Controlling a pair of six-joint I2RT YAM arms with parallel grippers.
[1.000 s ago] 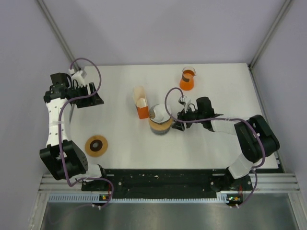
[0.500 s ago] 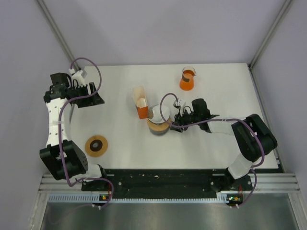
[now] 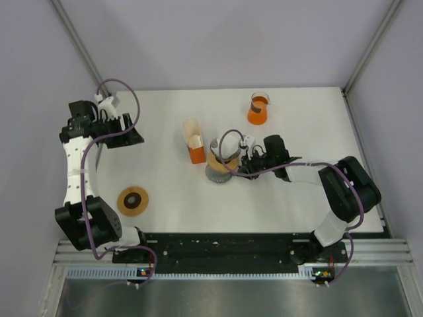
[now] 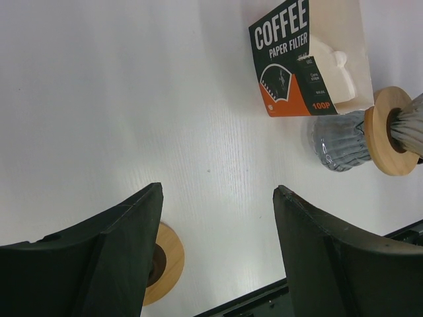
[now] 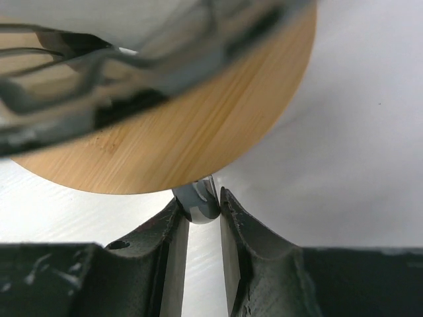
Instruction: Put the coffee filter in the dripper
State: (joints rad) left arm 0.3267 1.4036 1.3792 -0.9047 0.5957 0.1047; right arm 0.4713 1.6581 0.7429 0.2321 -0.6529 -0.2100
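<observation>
The dripper (image 3: 218, 160) is a ribbed glass cone with a tan wooden ring, mid-table beside the orange carton. It also shows in the left wrist view (image 4: 390, 142), and the right wrist view shows the ring's underside (image 5: 165, 125). My right gripper (image 3: 236, 166) is shut on its small glass handle (image 5: 198, 208), right of the dripper. Something pale shows through the glass above the ring; I cannot tell if it is the coffee filter. No loose white filter shows. My left gripper (image 3: 135, 135) is open and empty at the far left, its jaws wide (image 4: 218, 191).
The orange "Coffee Paper Filter" carton (image 3: 196, 153) with cream papers stands just left of the dripper (image 4: 291, 66). A glass beaker of orange liquid (image 3: 258, 109) stands at the back. A tan wooden disc with a dark centre (image 3: 133, 200) lies front left (image 4: 168, 261).
My right gripper has moved a little left, against the dripper. The dripper's wooden ring now shows higher in the top view, and the white top seen earlier still shows. The left arm is still.
</observation>
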